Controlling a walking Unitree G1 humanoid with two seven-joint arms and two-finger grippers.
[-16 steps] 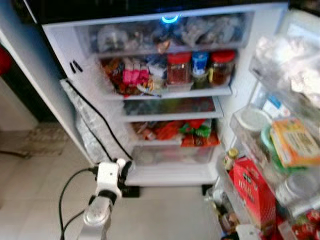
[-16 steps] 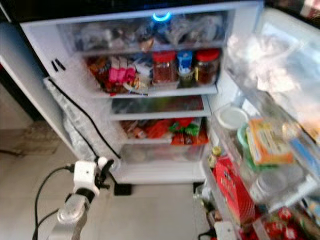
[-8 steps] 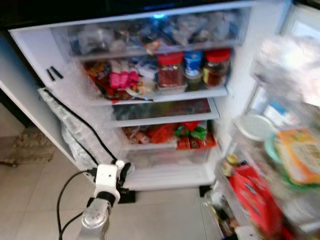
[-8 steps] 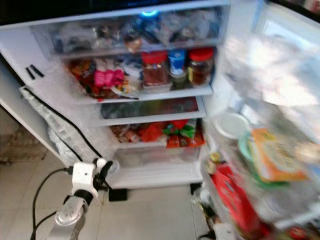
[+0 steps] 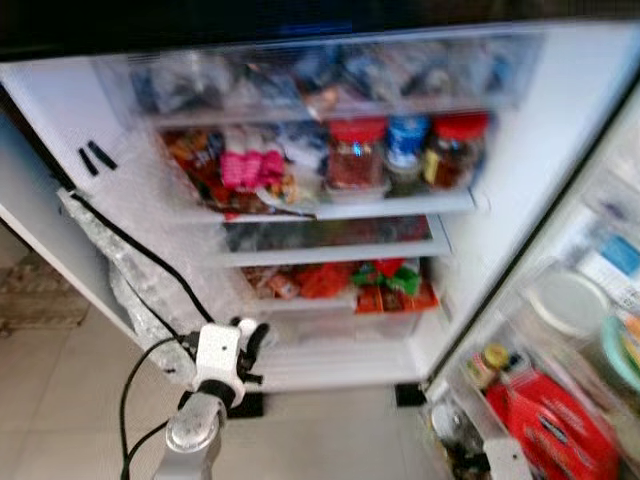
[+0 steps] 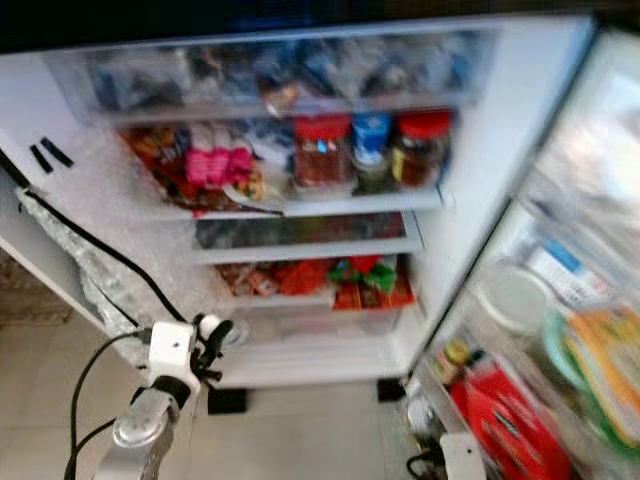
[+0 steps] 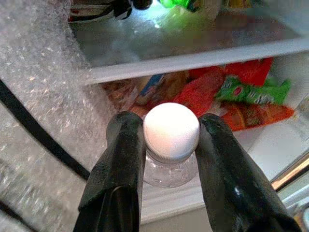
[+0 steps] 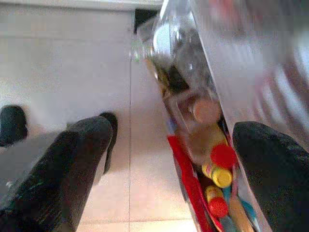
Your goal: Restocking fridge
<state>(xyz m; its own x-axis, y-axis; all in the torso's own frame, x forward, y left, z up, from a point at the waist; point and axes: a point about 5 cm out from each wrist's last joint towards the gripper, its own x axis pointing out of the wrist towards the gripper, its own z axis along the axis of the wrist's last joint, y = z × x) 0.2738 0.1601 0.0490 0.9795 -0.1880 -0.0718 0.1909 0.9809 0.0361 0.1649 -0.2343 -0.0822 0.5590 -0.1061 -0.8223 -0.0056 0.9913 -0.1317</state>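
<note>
Left wrist view, centre of the frame: the left pincer pinches a clear plastic bottle just under its white cap, one black finger on each side of the neck. In the left eye view the bottle sits at the lower left, in front of the open fridge and level with its lowest shelf.

The bottle looks light and stiff at the neck, though smooth plastic may slip or swing. The ridge under the cap seems the safest hold, and the thin body would likely dent.

Upper centre of the left eye view, a shelf carries two red-lidded jars beside a blue-capped one. Lower down lie red and green packets. The door rack at lower right holds a red carton.

In the right wrist view the right pincer is spread wide above small red-capped bottles in the door rack.
</note>
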